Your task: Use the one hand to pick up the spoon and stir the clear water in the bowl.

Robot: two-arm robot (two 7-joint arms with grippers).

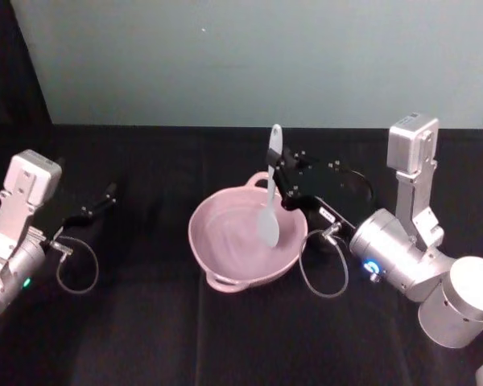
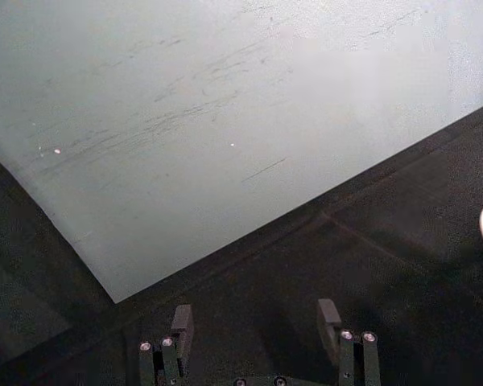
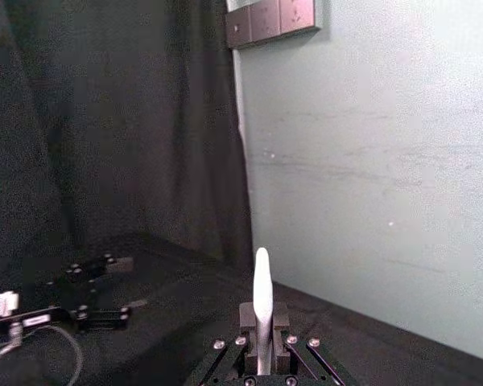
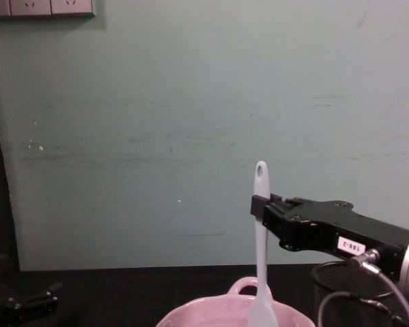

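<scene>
My left claw (image 2: 255, 322) is sitting open and empty above the tabletop (image 1: 145, 322), well left of the bowl (image 1: 205, 257). The spoon (image 1: 269, 217) is standing upright in the bowl, its blade seemingly dipping into the clear water (image 1: 229, 237). My right claw (image 1: 278, 175) is pinching the handle above the far rim. I'm judging that a wide sweep risks knocking the rim and slopping water out.

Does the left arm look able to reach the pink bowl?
Probably yes: nothing stands on the table between the left tool and the bowl; the right tool grips the spoon at its far right rim.
</scene>
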